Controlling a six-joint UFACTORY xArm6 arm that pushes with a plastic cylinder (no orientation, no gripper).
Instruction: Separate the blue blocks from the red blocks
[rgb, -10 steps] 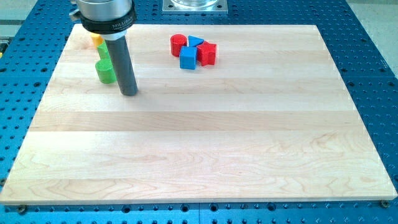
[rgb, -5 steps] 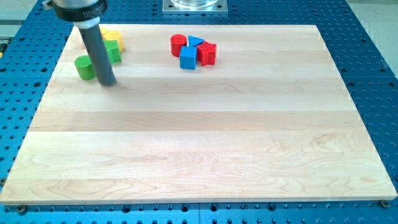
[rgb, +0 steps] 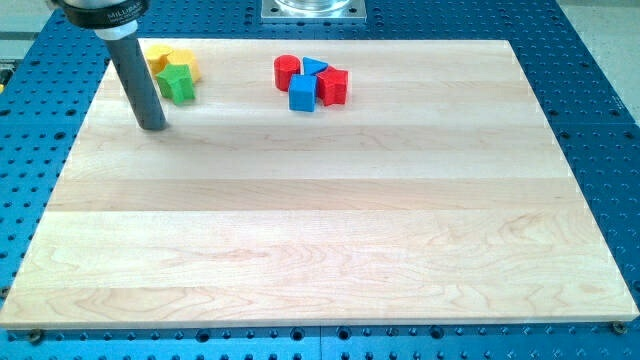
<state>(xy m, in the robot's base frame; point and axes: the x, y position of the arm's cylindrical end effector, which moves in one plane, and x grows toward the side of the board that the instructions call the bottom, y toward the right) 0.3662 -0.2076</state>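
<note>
Four blocks cluster at the view's top centre of the wooden board (rgb: 320, 220): a red cylinder (rgb: 288, 71), a blue triangle (rgb: 315, 67), a blue cube (rgb: 302, 93) and a red block (rgb: 333, 86). They touch or nearly touch one another. My tip (rgb: 152, 126) rests on the board at the view's upper left, far to the left of this cluster and touching none of its blocks.
A green star-shaped block (rgb: 178, 84) and yellow blocks (rgb: 160, 58) sit just right of and above the rod. The green cylinder seen earlier does not show now. A blue perforated table (rgb: 600, 150) surrounds the board.
My tip has moved left and towards the view's top. The green cylinder slid left and is now out of sight, perhaps behind the rod. The red and blue blocks have not moved.
</note>
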